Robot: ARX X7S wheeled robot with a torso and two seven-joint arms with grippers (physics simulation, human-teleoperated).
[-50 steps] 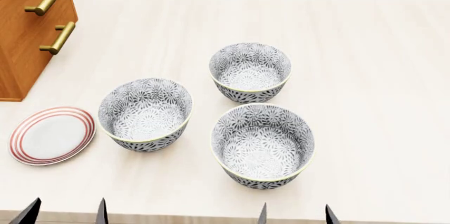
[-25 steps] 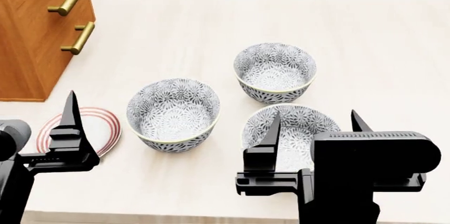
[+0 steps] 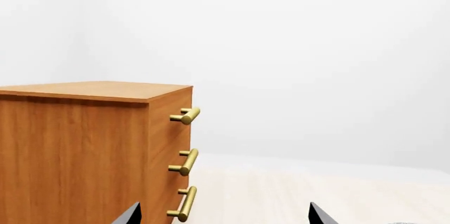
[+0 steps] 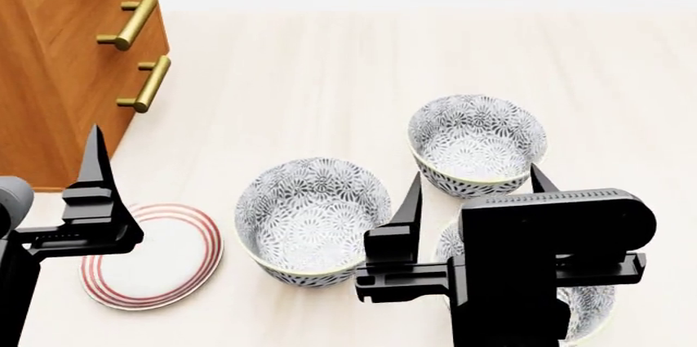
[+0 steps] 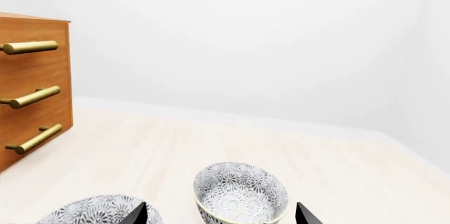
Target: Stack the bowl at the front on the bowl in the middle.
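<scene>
Three grey floral bowls stand on the pale table. The front bowl (image 4: 597, 304) is mostly hidden behind my right arm in the head view. The middle bowl (image 4: 313, 215) stands to its left, a little farther back, and its rim (image 5: 98, 209) shows in the right wrist view. My right gripper (image 4: 477, 188) (image 5: 219, 214) hangs open above the front bowl, holding nothing. My left gripper (image 3: 223, 216) is open and empty, above the table's left side. Only one of its fingers (image 4: 96, 169) shows in the head view.
A third bowl (image 4: 477, 141) (image 5: 241, 192) stands farthest back. A white plate with red rings (image 4: 153, 264) lies at the front left. A wooden drawer cabinet (image 4: 55, 61) (image 3: 77, 150) with brass handles stands at the left.
Both arms have risen into the head view, the right one now covering the front bowl. The view has shifted, so the bowls and cabinet sit farther right. No bowl has moved.
</scene>
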